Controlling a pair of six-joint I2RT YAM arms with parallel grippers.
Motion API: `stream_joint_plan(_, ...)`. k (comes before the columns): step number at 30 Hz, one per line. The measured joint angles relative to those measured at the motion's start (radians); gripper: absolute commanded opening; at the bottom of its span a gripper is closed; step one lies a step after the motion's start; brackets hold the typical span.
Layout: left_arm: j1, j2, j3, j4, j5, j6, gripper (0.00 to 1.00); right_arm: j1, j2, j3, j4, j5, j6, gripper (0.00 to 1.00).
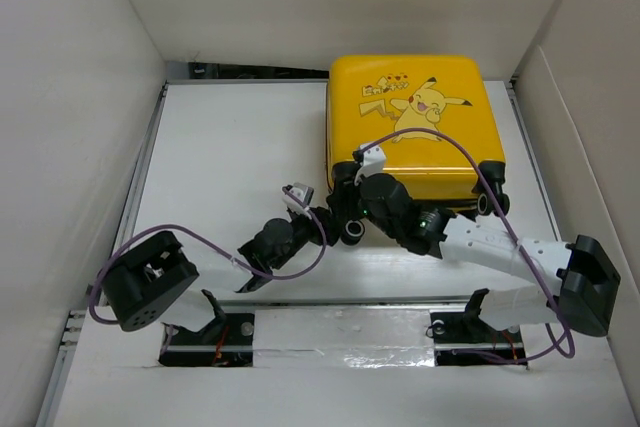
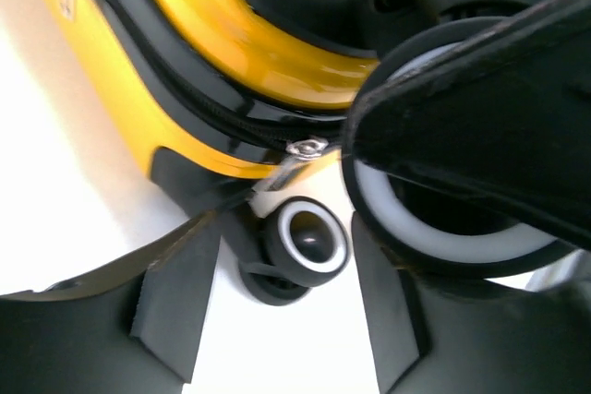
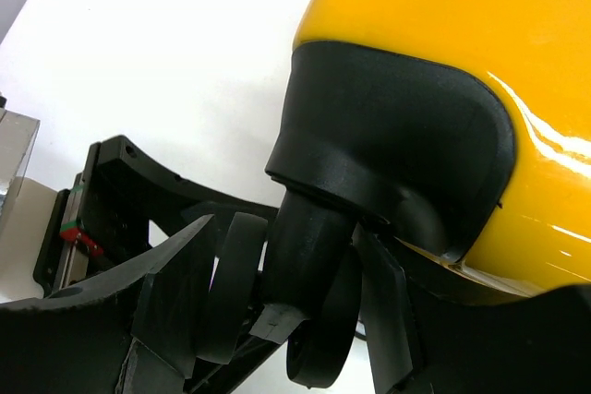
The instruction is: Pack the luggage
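Currently the right gripper (image 3: 286, 256) is clamped on a black wheel (image 3: 319, 343) at the corner of the yellow suitcase (image 1: 420, 137), with one finger pressed to each side of it. Just beside it, the left gripper (image 2: 286, 228) has its fingers parted and holds nothing. The zipper pull (image 2: 307, 148) sits just ahead of its fingertips. Directly in front of both grippers, the suitcase lies flat and closed on the white table (image 1: 230, 147), cartoon print facing up.
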Motion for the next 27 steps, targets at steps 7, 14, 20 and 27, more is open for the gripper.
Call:
stream_joint_plan(7, -0.002, 0.061, 0.006, 0.086, -0.033, 0.066, 0.53, -0.020, -0.009, -0.019, 0.029, -0.041, -0.021, 0.00)
stream_joint_plan(14, -0.016, 0.119, 0.011, 0.162, -0.048, 0.113, 0.41, -0.032, -0.012, -0.045, 0.074, -0.077, -0.034, 0.00)
stream_joint_plan(20, -0.023, 0.174, 0.021, 0.198, -0.058, 0.139, 0.37, -0.039, -0.013, -0.053, 0.091, -0.101, -0.037, 0.00)
stream_joint_plan(27, -0.025, 0.225, 0.007, 0.222, -0.105, 0.149, 0.38, -0.058, -0.043, -0.087, 0.137, -0.135, 0.031, 0.00)
